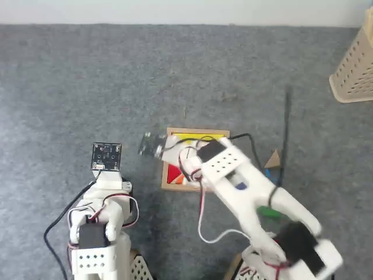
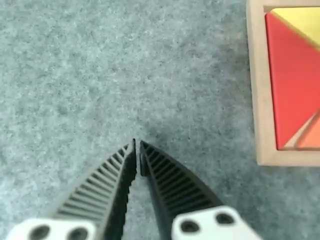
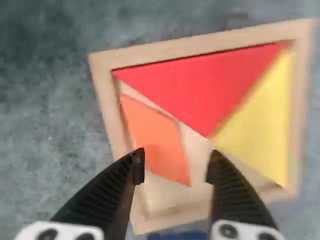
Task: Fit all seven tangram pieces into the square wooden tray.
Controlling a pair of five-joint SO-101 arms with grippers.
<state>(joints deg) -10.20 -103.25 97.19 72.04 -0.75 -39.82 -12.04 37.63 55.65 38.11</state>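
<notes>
On the grey carpet (image 1: 87, 76), we find the square wooden tray (image 1: 198, 131), partly under the right arm. It holds a red triangle (image 3: 200, 90), a yellow triangle (image 3: 255, 135) and an orange piece (image 3: 155, 140). The right gripper (image 3: 175, 160) hangs above the tray, jaws parted and empty. The left gripper (image 2: 137, 149) hangs beside the tray, jaws closed on nothing. A brown triangle (image 1: 273, 157) lies apart from the tray.
</notes>
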